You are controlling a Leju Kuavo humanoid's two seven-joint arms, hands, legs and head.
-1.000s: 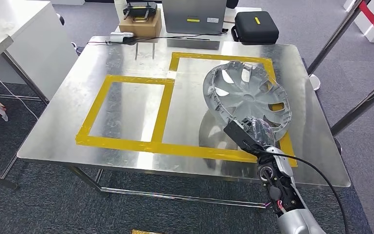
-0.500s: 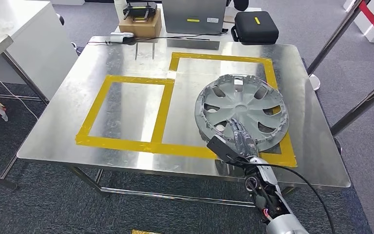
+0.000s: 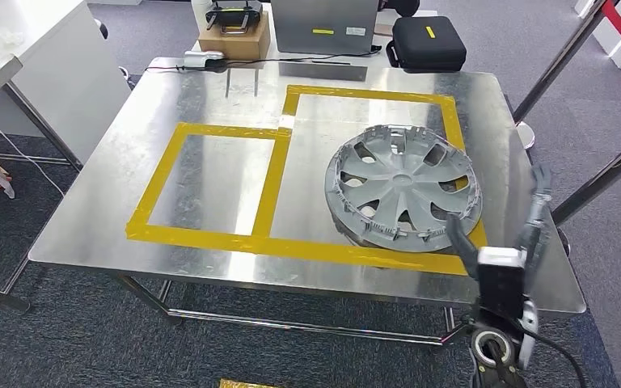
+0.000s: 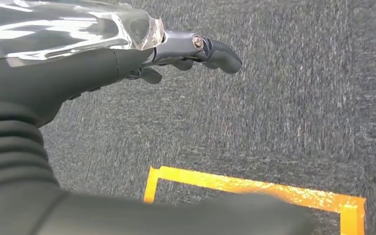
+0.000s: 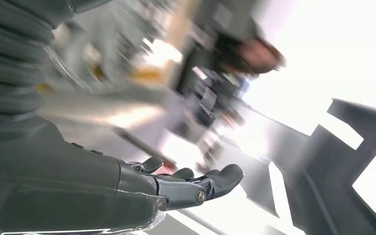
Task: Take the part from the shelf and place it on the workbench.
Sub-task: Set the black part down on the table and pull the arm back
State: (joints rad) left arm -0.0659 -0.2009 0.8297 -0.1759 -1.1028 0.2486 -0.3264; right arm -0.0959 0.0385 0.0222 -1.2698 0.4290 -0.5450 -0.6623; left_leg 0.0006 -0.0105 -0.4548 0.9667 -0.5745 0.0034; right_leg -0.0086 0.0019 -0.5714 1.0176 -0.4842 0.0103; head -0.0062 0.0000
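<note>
A grey wheel cover lies flat on the steel desk, right side, overlapping the yellow tape. The right hand hovers near it, fingers apart, empty. Placement looks finished.

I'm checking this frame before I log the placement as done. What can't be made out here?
- Hubcap, head view: whether its underside sits flat on the workbench is hidden by the part itself.
- Right wrist view: everything beyond the right robot hand is motion-blurred.
- Left robot hand, left wrist view: most fingers are hidden behind its own cover.
- Black case, head view: label too small.
</note>
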